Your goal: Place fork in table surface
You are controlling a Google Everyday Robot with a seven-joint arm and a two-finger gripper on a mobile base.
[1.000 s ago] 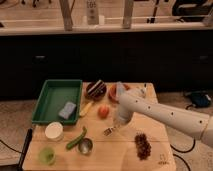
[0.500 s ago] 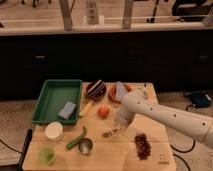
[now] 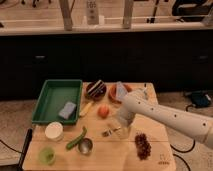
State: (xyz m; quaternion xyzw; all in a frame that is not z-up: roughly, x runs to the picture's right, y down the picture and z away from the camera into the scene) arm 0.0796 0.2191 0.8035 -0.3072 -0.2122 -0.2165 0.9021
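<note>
The fork (image 3: 110, 133) is a thin silver-grey piece lying low over the light tan table surface (image 3: 110, 155), its tines pointing left. I cannot tell whether it rests on the wood. My gripper (image 3: 120, 130) is at the fork's right end, hanging from the white arm (image 3: 165, 116) that reaches in from the right. It is just below the orange-red fruit (image 3: 103, 111) and right of the small steel cup (image 3: 86, 146).
A green tray (image 3: 50, 97) holding a blue sponge (image 3: 67, 110) stands at the left. A white bowl (image 3: 54, 131), green cup (image 3: 47, 155) and green pepper (image 3: 76, 139) lie front left. A dark bowl (image 3: 96, 89) and orange plate (image 3: 120, 92) are behind, and a dark red cluster (image 3: 142, 145) is front right.
My gripper has opened wider, and the fork now shows sticking out to its left. Nothing else has moved.
</note>
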